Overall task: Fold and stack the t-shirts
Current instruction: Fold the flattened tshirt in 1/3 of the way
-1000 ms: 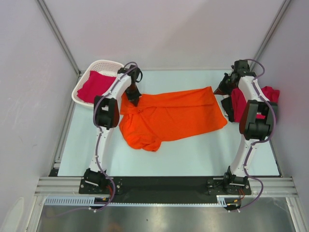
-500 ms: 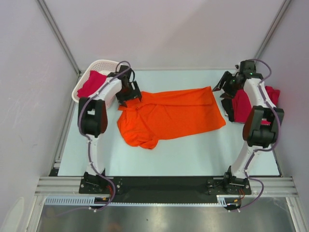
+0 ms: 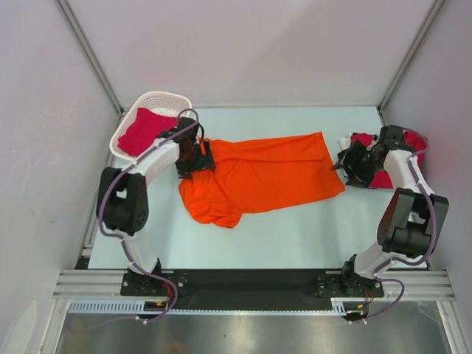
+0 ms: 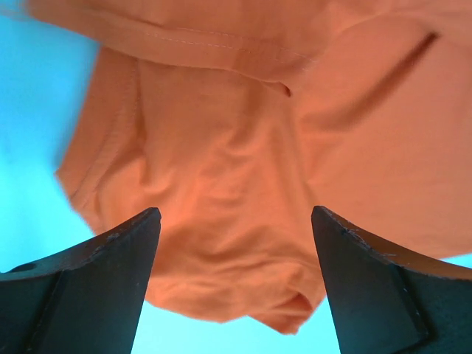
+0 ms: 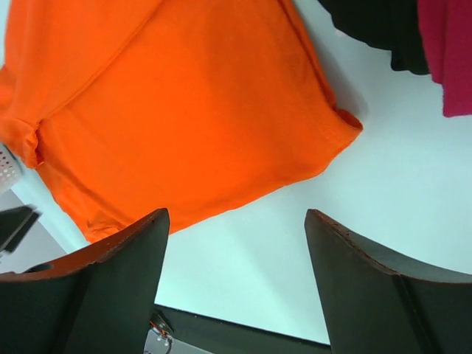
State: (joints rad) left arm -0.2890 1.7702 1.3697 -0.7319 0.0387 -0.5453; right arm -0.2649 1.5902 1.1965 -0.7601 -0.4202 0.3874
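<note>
A bright orange t-shirt (image 3: pixel 258 177) lies spread across the middle of the table, bunched at its near left corner. My left gripper (image 3: pixel 193 156) hovers over its far left edge, open; in the left wrist view the orange t-shirt (image 4: pixel 221 162) lies below the gripper (image 4: pixel 235 210), with nothing between the fingers. My right gripper (image 3: pixel 348 164) stands open just off the shirt's right edge. In the right wrist view that gripper (image 5: pixel 236 212) hangs over bare table beside the orange t-shirt (image 5: pixel 169 110). A crimson t-shirt (image 3: pixel 144 130) fills the basket. Another crimson t-shirt (image 3: pixel 384 175) lies at the far right.
The white lattice basket (image 3: pixel 158 96) stands at the back left corner. A dark patch (image 5: pixel 376 29) shows next to the crimson t-shirt (image 5: pixel 446 51) in the right wrist view. The black base rail (image 3: pixel 251 284) runs along the near table edge.
Both grippers have opened and let go of the orange t-shirt, which now lies flat. The left gripper came nearer over the shirt's left edge; the right gripper swung nearer beside the right crimson t-shirt.
</note>
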